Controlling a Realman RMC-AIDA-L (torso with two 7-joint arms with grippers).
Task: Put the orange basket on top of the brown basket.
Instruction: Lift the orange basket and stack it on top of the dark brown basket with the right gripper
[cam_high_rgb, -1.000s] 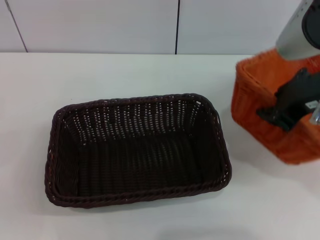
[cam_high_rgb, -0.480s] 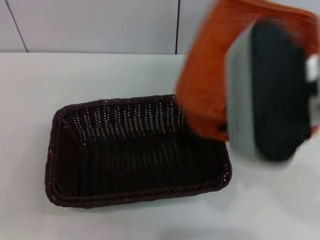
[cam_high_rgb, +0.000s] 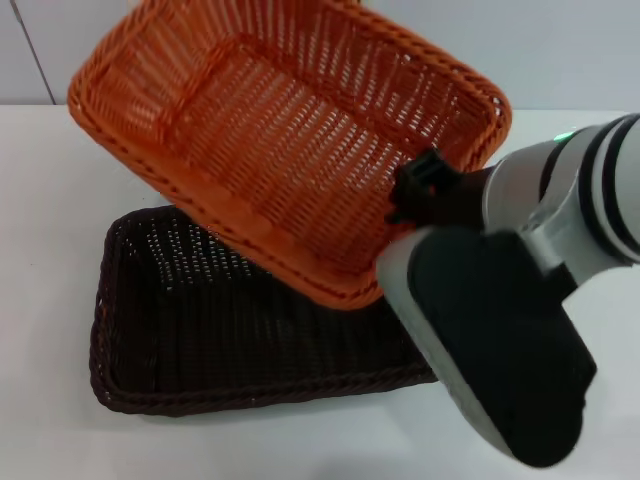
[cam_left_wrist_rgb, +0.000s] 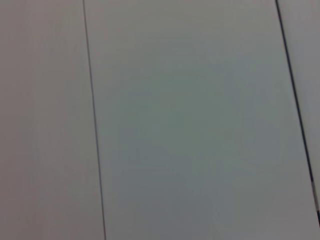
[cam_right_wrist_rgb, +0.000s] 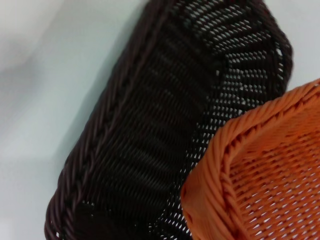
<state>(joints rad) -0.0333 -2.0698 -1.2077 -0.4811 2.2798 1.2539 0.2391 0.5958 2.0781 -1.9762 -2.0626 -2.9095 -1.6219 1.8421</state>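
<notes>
The bright orange rectangular woven basket (cam_high_rgb: 290, 140) is held in the air above the dark brown rectangular woven basket (cam_high_rgb: 200, 340), tilted steeply so that its open inside faces the head camera. Its lower long rim hangs over the brown basket's far right part, and the two do not appear to touch. The brown basket sits flat on the white table (cam_high_rgb: 50, 200), open side up.

The right gripper (cam_high_rgb: 425, 190) is at the orange basket's right-hand rim, where a black part presses against the braided edge. The jaws seem closed on that rim, though the arm's own bulk hides most of the contact. The grey and black right forearm (cam_high_rgb: 490, 350) crosses the front right of the head view and covers the brown basket's near right corner.

From the right wrist, a corner of the orange basket (cam_right_wrist_rgb: 260, 175) shows close up, with the brown basket's (cam_right_wrist_rgb: 165, 115) openwork wall and braided rim beyond it.

The left wrist view shows only a pale panelled wall (cam_left_wrist_rgb: 190, 125), so the left gripper's jaws cannot be told.
</notes>
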